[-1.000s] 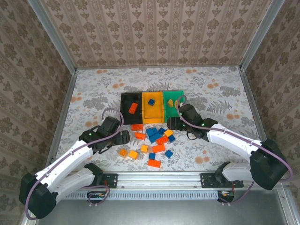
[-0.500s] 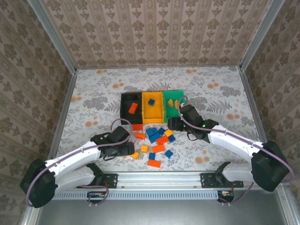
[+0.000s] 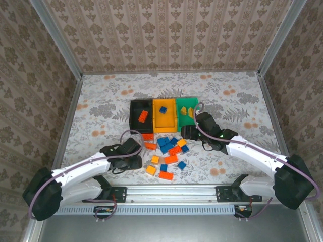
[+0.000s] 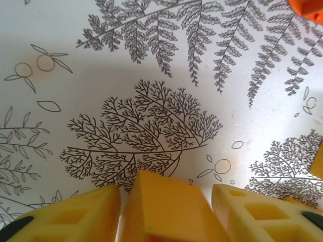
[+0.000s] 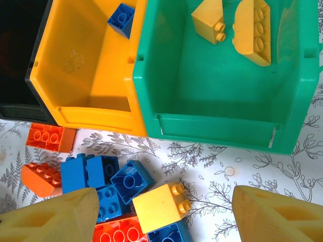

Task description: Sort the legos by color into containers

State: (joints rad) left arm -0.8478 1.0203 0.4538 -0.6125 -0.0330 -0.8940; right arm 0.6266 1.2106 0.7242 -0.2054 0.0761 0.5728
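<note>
Three joined bins sit around the middle of the table (image 3: pixel 101 96). The black bin (image 3: pixel 133 120) holds a red-orange brick (image 3: pixel 143 116), the orange-yellow bin (image 5: pixel 86 108) a blue brick (image 5: pixel 121 19), and the green bin (image 5: pixel 212 126) two yellow bricks (image 5: pixel 209 19). The loose legos (image 3: pixel 169 148), studded red-orange, blue and yellow, lie just nearer the table's near edge. There the left gripper (image 4: pixel 165 194) is closing on a yellow-orange brick (image 4: pixel 169 217); the right gripper (image 5: pixel 165 201) hangs over the loose legos, fingers wide apart
</note>
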